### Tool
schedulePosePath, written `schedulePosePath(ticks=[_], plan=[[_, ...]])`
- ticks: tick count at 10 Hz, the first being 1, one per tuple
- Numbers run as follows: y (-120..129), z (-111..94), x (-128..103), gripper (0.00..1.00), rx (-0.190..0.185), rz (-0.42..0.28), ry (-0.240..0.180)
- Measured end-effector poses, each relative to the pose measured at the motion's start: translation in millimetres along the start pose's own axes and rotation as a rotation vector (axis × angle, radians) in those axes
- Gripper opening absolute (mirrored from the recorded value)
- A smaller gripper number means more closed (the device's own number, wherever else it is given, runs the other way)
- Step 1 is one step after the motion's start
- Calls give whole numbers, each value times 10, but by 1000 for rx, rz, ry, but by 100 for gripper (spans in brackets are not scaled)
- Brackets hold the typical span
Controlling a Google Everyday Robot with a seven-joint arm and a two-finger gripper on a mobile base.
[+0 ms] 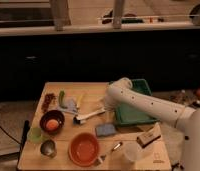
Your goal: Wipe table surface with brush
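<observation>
Brush (pixel 90 116) lies on cluttered tan table surface (pixel 93 92); gripper (pixel 106 107) at handle, grip unclear.

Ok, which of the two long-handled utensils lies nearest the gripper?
The white-handled brush, right by the gripper; the shiny metal utensil lies beside the orange bowl.

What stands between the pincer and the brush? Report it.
Nothing visible. The pincer is right by the handle end of the brush on the table surface. The sponge lies nearer the front edge, out of the way.
</observation>
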Motion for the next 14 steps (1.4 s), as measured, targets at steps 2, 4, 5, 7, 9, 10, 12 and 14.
schedulePosePath(ticks=[2, 4, 5, 7, 9, 10, 12, 14], plan=[[-70, 64, -143, 80, -22, -51, 15], [-115, 138, -200, 80, -39, -75, 22], [-109, 164, -167, 80, -47, -72, 27], [-77, 269, -76, 80, -59, -48, 29], [-25, 310, 21, 80, -63, -16, 28], [8, 321, 67, 78, -62, -3, 30], [64, 321, 90, 61, -61, 11, 34], [56, 305, 62, 41, -61, 4, 36]])
